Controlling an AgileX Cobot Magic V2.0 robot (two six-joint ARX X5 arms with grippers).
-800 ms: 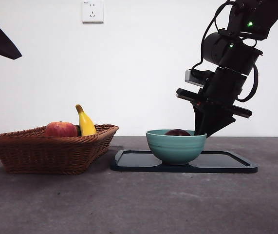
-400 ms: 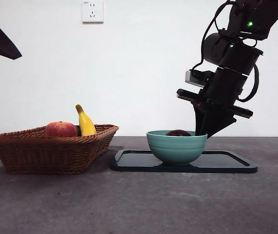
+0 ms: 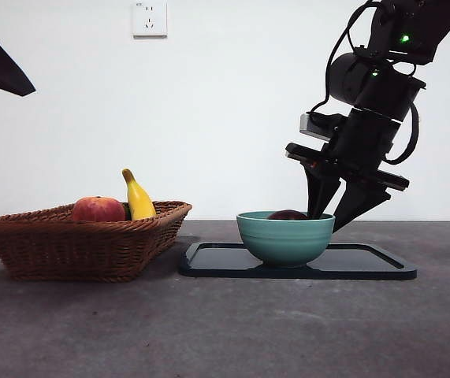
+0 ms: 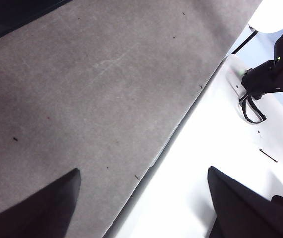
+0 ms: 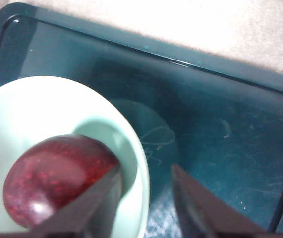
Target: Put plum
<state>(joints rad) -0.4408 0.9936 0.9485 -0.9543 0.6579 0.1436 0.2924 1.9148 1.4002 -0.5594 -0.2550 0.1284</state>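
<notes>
A wicker basket (image 3: 83, 240) holding a red apple (image 3: 98, 209) and a banana (image 3: 137, 197) is seen at the near left. Beside it, a teal bowl (image 3: 285, 237) on a dark tray (image 3: 366, 261) contains the plum (image 5: 57, 178). The right gripper (image 3: 336, 211) is spread apart over the bowl's rim, gripping nothing. The left gripper (image 4: 141, 198) is parked open over bare table (image 4: 96, 89).

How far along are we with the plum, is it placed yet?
Placed, it looks: the plum lies inside the green bowl on the dark tray. In hand: the right gripper sits at the bowl's rim, jaws open, one jaw inside beside the plum. Left: lifting that arm clear. The left gripper waits over bare table.
</notes>
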